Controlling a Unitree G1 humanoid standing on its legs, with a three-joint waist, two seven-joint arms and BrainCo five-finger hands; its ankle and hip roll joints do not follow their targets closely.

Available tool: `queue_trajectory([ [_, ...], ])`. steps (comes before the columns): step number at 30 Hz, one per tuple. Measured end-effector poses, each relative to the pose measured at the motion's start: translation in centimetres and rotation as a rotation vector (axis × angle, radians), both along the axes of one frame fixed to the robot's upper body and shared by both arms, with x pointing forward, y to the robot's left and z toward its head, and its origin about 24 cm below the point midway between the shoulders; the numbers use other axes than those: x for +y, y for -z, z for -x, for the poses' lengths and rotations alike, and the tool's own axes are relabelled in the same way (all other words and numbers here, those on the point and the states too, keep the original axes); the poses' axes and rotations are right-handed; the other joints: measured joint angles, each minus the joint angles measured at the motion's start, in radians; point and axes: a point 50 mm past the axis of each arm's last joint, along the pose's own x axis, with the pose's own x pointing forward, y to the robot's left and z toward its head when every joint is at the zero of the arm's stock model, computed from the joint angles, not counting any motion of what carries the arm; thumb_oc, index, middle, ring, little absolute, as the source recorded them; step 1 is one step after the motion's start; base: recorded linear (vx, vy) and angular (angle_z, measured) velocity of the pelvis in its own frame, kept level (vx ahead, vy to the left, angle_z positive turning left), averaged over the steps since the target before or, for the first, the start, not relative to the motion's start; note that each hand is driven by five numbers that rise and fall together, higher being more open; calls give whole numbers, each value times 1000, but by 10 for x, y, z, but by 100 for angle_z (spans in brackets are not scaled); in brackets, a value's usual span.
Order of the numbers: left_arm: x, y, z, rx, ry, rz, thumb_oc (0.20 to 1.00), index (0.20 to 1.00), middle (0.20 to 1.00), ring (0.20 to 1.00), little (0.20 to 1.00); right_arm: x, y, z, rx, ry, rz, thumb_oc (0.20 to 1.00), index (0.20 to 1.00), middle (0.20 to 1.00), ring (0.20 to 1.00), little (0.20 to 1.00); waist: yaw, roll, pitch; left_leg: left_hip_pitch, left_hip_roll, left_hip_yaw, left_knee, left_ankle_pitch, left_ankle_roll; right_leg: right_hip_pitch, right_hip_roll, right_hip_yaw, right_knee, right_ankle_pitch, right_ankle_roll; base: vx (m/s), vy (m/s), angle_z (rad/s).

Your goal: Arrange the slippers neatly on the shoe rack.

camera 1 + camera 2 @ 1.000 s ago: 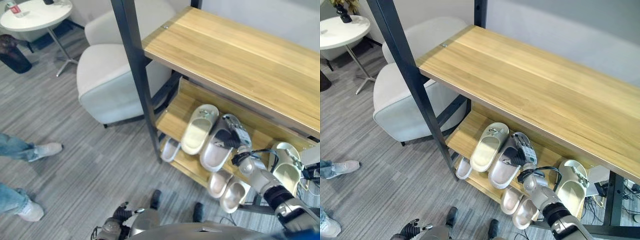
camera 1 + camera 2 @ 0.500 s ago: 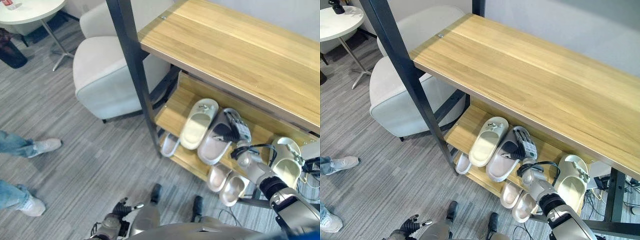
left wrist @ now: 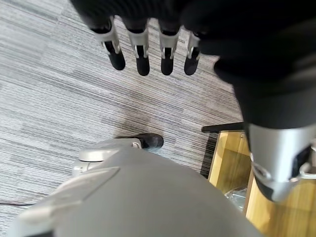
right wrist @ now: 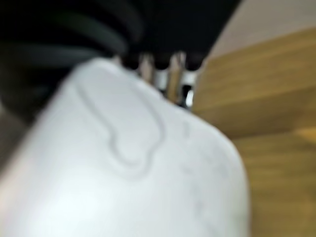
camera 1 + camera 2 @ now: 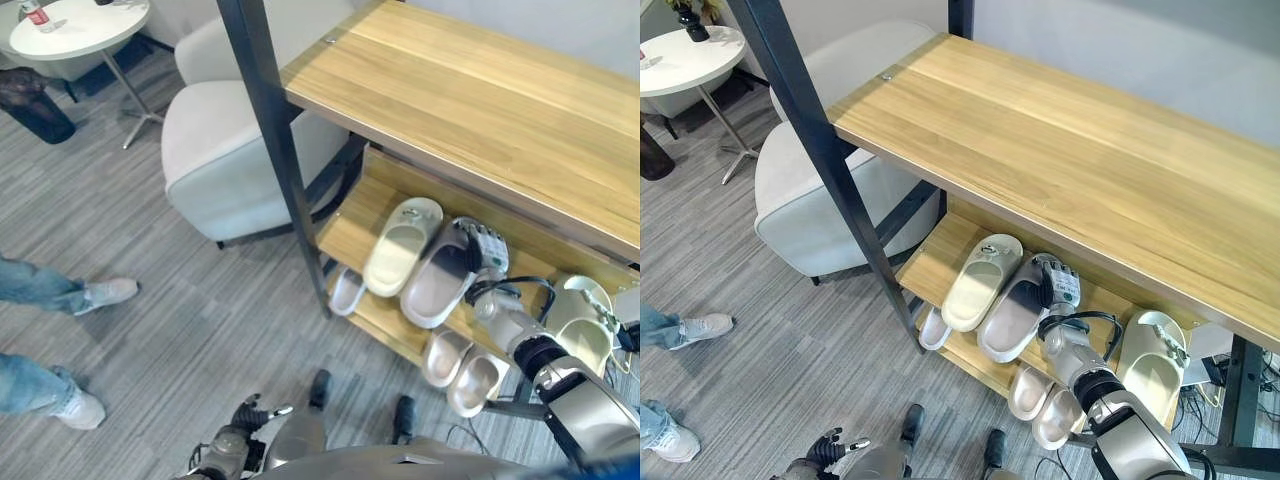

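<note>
My right hand [image 5: 1059,285] is gripping the grey slipper [image 5: 1015,318] by its toe, beside the cream slipper [image 5: 981,282] on the rack [image 5: 930,262]. The two aren't a pair. My left hand [image 3: 148,49] is hanging low, fingers relaxed.

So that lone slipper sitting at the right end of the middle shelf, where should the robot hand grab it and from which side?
Probably by the strap over its toe end. The lone slipper lies sole down, heel towards the open front of the shoe rack, with the top board overhanging it. So come in low from the front, fingers under the strap and thumb on top. The right robot hand is nearest, currently at the neighbouring slipper.
</note>
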Motion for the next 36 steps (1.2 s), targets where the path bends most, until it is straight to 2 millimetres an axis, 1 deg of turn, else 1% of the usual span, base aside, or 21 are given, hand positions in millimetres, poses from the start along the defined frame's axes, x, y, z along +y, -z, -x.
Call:
queue_trajectory([
  [6, 0, -1, -4, -10, 1, -6, 1000, 1000, 1000, 1000, 1000, 1, 2, 2, 18, 10, 17, 200, 200, 200, 200, 200, -2, -6, -5, 5, -1, -1, 0, 0, 0, 5, 1, -1, 1, 1, 1, 0, 0, 0],
  [8, 0, -1, -4, -8, 3, -8, 1000, 1000, 1000, 1000, 1000, 1, 5, 6, 30, 5, 19, 200, 200, 200, 200, 200, -3, -10, -7, 8, -1, 0, 0, 0, 0, 7, 2, -1, 0, 1, 1, 0, 0, 0],
  [12, 2, -1, -4, 0, 1, -14, 1000, 1000, 1000, 1000, 1000, 1, 16, 23, 62, -13, -6, 200, 200, 200, 200, 200, -7, -20, -12, 25, -2, 3, -1, -1, 0, 24, 1, 1, 0, 0, 3, 0, 0, 0],
  [13, 3, -1, -4, 2, 0, -17, 1000, 1000, 1000, 1000, 1000, 2, 17, 28, 65, -22, -6, 200, 200, 200, 200, 200, -15, -24, -13, 26, -1, 4, -1, -1, 0, 24, 1, 2, 0, 0, 2, 0, 0, 0],
  [14, 3, -1, -5, 2, -5, -18, 1000, 1000, 1000, 1000, 1000, 1, 18, 33, 70, -41, 3, 200, 200, 200, 200, 200, -16, -27, -13, 29, -1, 4, -2, -1, 0, 27, -1, 2, 0, 0, 2, 0, 0, 0],
  [15, 4, -2, -5, -1, -13, -17, 1000, 1000, 1000, 1000, 1000, 2, 16, 43, 57, -70, 4, 200, 200, 200, 200, 200, -16, -30, -11, 35, -1, 4, -5, -1, 0, 34, 0, 2, 0, 0, 3, 0, 0, 0],
  [16, 5, -1, -3, 3, -17, -19, 1000, 1000, 1000, 1000, 1000, 5, 15, 47, 49, -92, 5, 200, 200, 200, 200, 200, -15, -31, -12, 39, -1, 5, -5, -1, 0, 36, -2, 2, 0, 0, 3, 3, 9, -5],
  [17, 6, -2, -3, 3, -21, -22, 1000, 1000, 1000, 1000, 1000, 8, 15, 50, 42, -121, 8, 200, 200, 200, 200, 200, -29, -35, -12, 45, 0, 10, -5, -2, 0, 39, -2, 7, -1, -1, 3, -3, 19, -13],
  [19, 9, -1, 1, 11, -43, -25, 1000, 1000, 1000, 1000, 1000, 13, 14, 60, 33, -163, 13, 200, 200, 200, 200, 200, -38, -42, -8, 58, 2, 20, -5, -3, 1, 47, -1, 22, -1, -4, 4, -2, 20, -15],
  [21, 9, -1, 1, 11, -44, -24, 1000, 1000, 1000, 1000, 1000, 13, 11, 65, 23, -183, 23, 200, 200, 200, 200, 200, -47, -43, -8, 61, 1, 22, -5, -2, 1, 49, -1, 23, -1, -4, 7, -1, 23, -6],
  [23, 10, -1, 3, 15, -47, -24, 1000, 1000, 1000, 1000, 1000, 21, 2, 76, -22, -234, 16, 200, 200, 200, 200, 200, -54, -46, -8, 74, 3, 31, -5, -2, 1, 55, -1, 32, -1, -3, 8, -27, 24, -13],
  [24, 10, -1, 2, 12, -48, -25, 1000, 1000, 1000, 1000, 1000, 27, -3, 78, -46, -270, 8, 200, 200, 200, 200, 200, -60, -49, -7, 80, 4, 40, -5, -3, 2, 56, -1, 39, -1, -2, 8, -24, 24, -25],
  [26, 13, -1, 6, 18, -62, -28, 1000, 1000, 1000, 1000, 1000, 37, -12, 83, -86, -332, -16, 200, 200, 200, 200, 200, -60, -54, -6, 90, 5, 49, -5, -5, 4, 62, 0, 51, -1, -1, 6, -9, 11, -18],
  [30, 16, -2, 5, 15, -66, -34, 1000, 1000, 1000, 1000, 1000, 44, -11, 92, -57, -384, -48, 200, 200, 200, 200, 200, -59, -72, -12, 91, 5, 50, -5, -5, 4, 58, -1, 51, -1, -1, 6, 0, 0, 0],
  [31, 17, -2, 6, 14, -70, -36, 1000, 1000, 1000, 1000, 1000, 49, -13, 98, -48, -429, -65, 200, 200, 200, 200, 200, -58, -77, -15, 91, 4, 50, -5, -5, 4, 57, -2, 51, -1, -1, 7, 0, 0, 0],
  [34, 20, -2, 10, 26, -58, -49, 1000, 1000, 1000, 1000, 1000, 64, -17, 106, -46, -528, -103, 200, 200, 200, 200, 200, -59, -87, -14, 94, 4, 52, -5, -6, 4, 59, -2, 53, -1, -1, 7, 0, 0, 0],
  [36, 21, -2, 9, 23, -57, -53, 1000, 1000, 1000, 1000, 1000, 65, -15, 108, -31, -539, -114, 200, 200, 200, 200, 200, -60, -92, -12, 97, 3, 54, -5, -6, 4, 61, -3, 54, 0, 0, 8, 0, 0, 0],
])
